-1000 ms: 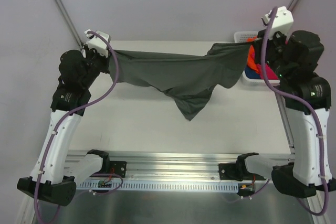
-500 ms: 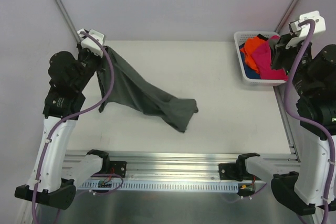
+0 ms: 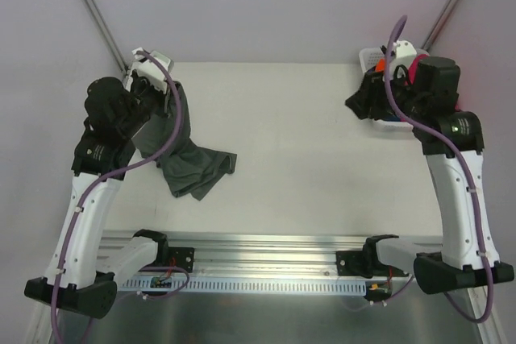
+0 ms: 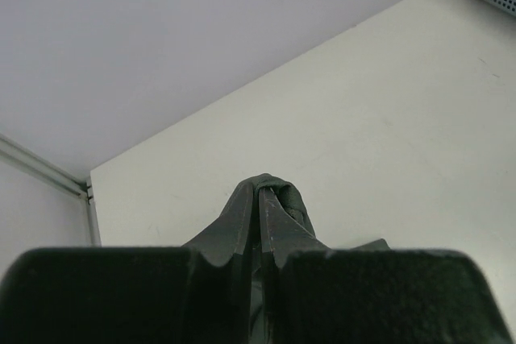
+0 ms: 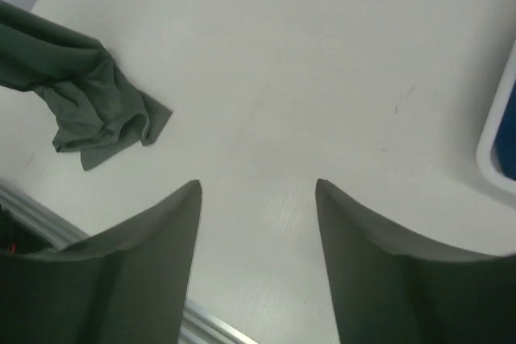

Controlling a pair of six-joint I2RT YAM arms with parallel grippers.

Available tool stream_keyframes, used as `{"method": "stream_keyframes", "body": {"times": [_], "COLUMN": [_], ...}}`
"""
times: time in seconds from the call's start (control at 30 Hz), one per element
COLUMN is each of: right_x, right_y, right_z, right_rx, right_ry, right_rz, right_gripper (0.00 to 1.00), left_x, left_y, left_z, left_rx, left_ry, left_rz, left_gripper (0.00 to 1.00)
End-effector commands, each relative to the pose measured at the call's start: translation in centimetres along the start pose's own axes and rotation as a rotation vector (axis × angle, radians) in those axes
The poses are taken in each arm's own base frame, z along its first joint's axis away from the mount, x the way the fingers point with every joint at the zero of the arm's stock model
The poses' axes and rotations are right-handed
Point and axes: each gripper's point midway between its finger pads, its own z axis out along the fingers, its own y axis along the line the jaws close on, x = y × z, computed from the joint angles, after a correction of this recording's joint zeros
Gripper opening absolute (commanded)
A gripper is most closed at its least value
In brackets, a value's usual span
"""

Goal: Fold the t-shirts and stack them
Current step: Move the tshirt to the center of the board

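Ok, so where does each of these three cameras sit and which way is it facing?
Top external: fixed above and behind the arms, looking down on the white table and the dark grey-green cloth t-shirt; both arms show, bases at the bottom.
Left wrist: on the left wrist, facing across the table to the far wall; the left gripper shows, shut on the t-shirt.
Right wrist: on the right wrist, facing down at the table; the open right gripper shows.
Shared: all three show the t-shirt.
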Motion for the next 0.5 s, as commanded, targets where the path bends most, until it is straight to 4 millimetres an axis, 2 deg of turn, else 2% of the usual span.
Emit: {"method": "stream_keyframes", "body": {"times": [0.0,0.03,0.07,0.1,0.13,0.23,0.3,0.37,0.43,0.47], "right_x": [1.8,3.6,4.5,5.3,6.9,9.1,10.1,10.0,9.8,9.7], "right_y": [2.7,3.1,4.0,5.1,5.4,8.1,9.7,10.2,9.8,8.7], "right_z": [1.2,2.8,3.4,4.2,5.3,6.7,7.6,8.5,8.9,9.3], "right_rx": [-0.153,-0.198,-0.247,-0.282,-0.292,-0.356,-0.399,-0.407,-0.373,-0.318], "right_ry": [0.07,0.129,0.163,0.187,0.24,0.334,0.397,0.417,0.414,0.401], "right_rz": [0.121,0.15,0.168,0.16,0.166,0.136,0.109,0.106,0.126,0.124], "right_gripper": [0.69,0.77,0.82,0.83,0.84,0.82,0.82,0.82,0.82,0.83], "left_x": [-3.3,-2.9,-2.5,-1.8,-0.8,2.2,3.4,4.6,4.2,3.7], "left_y": [-0.3,-0.2,-0.1,0.1,0.1,0.0,-0.3,-1.6,-3.2,-4.1], "left_z": [0.5,1.0,1.3,1.8,2.2,3.5,4.1,4.7,4.9,4.9], "left_rx": [0.048,0.047,0.041,0.034,0.028,0.023,0.034,0.101,0.146,0.171], "left_ry": [-0.067,-0.053,-0.041,-0.019,0.006,0.078,0.108,0.126,0.12,0.11], "left_rz": [-0.033,-0.03,-0.032,-0.035,-0.039,-0.058,-0.059,-0.07,-0.111,-0.11], "left_gripper": [0.0,0.0,0.0,0.0,0.0,0.0,0.0,0.0,0.0,0.0]}}
